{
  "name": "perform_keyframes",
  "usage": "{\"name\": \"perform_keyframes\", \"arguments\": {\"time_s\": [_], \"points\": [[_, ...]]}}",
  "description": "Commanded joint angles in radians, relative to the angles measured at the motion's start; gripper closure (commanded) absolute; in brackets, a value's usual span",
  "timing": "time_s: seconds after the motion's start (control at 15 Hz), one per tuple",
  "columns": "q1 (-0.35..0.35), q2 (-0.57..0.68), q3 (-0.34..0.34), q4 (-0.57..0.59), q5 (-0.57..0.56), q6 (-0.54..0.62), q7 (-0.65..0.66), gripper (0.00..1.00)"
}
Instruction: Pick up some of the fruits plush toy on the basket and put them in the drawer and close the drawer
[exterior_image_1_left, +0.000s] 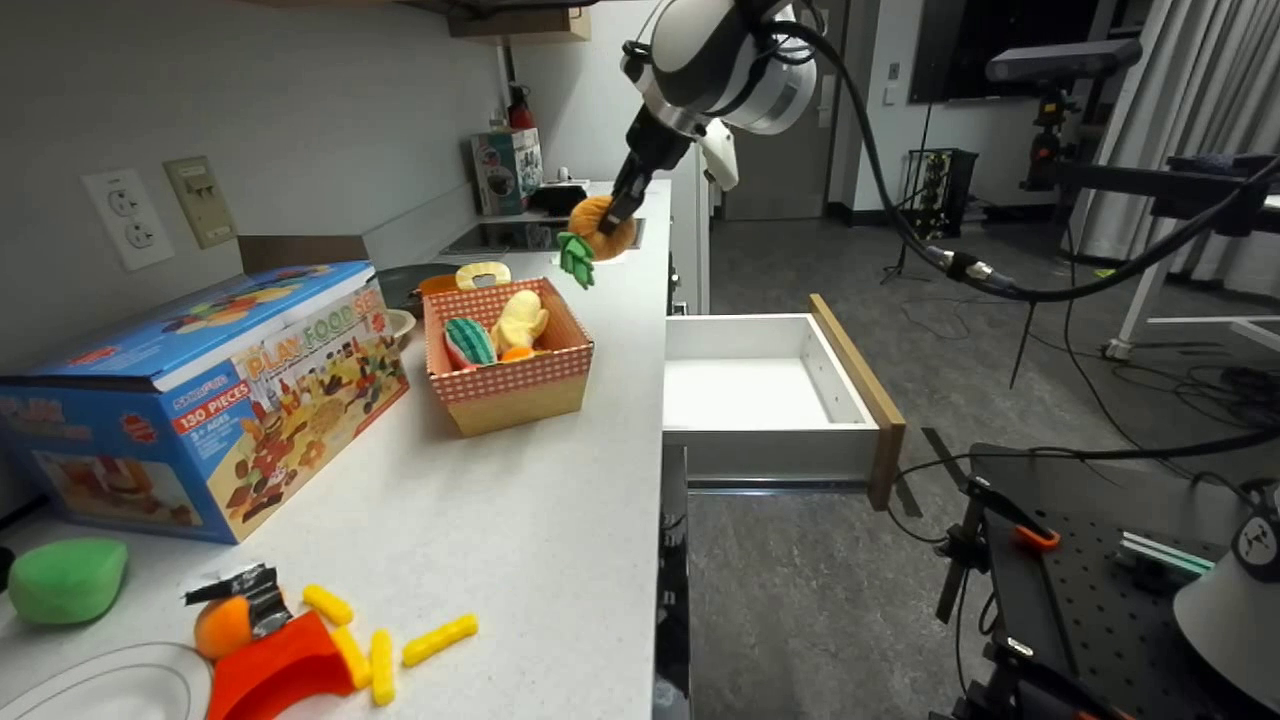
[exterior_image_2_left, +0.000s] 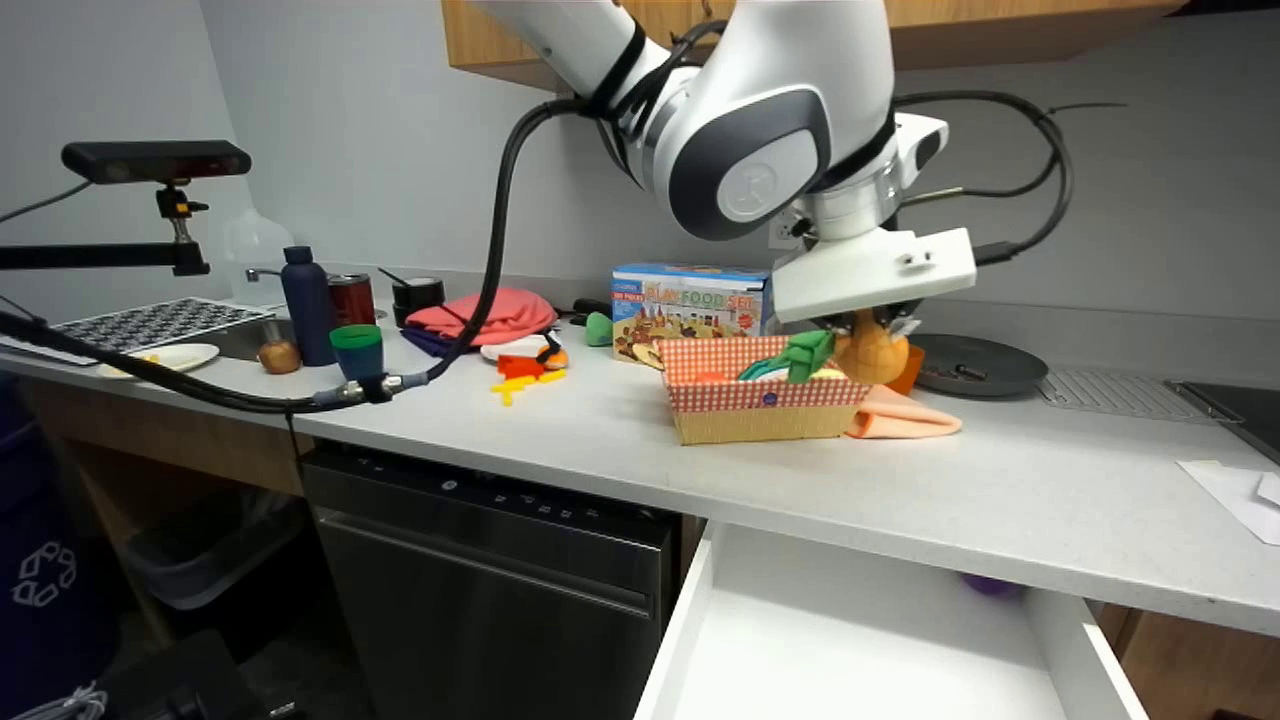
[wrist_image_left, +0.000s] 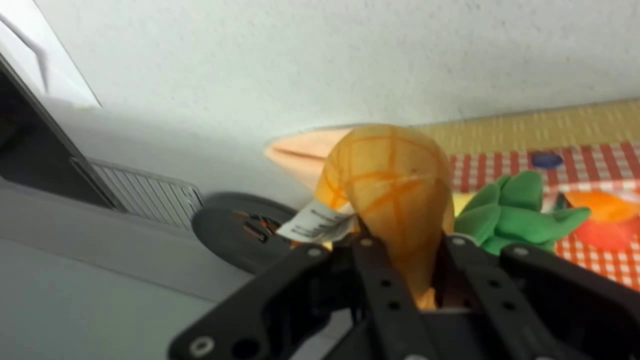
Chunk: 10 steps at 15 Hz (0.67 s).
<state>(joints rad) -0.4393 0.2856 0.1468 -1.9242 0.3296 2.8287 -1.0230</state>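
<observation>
My gripper is shut on a round orange pineapple-like plush toy with green leaves. The toy also shows in both exterior views, held in the air above the counter near the basket's end. The woven basket with its red checked rim stands on the counter. In it lie a green striped plush toy, a yellow plush toy and a small orange one. The drawer below the counter is pulled open. A purple thing shows at its back, partly hidden.
A play food box stands behind the basket. A dark pan and a peach-coloured soft thing lie beside the basket. Yellow plastic sticks and a red toy lie farther along the counter. The counter edge overhangs the drawer's back.
</observation>
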Motion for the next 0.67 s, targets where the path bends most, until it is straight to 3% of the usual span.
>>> {"name": "perform_keyframes", "arguments": {"time_s": [0.0,0.27,0.6], "points": [[-0.030,-0.024,-0.071,-0.086,-0.041,0.009,0.019,0.95],[0.012,-0.026,-0.210,-0.160,-0.132,-0.031,0.090,0.95],[0.044,-0.002,-0.286,-0.182,-0.252,-0.127,0.219,0.95]]}}
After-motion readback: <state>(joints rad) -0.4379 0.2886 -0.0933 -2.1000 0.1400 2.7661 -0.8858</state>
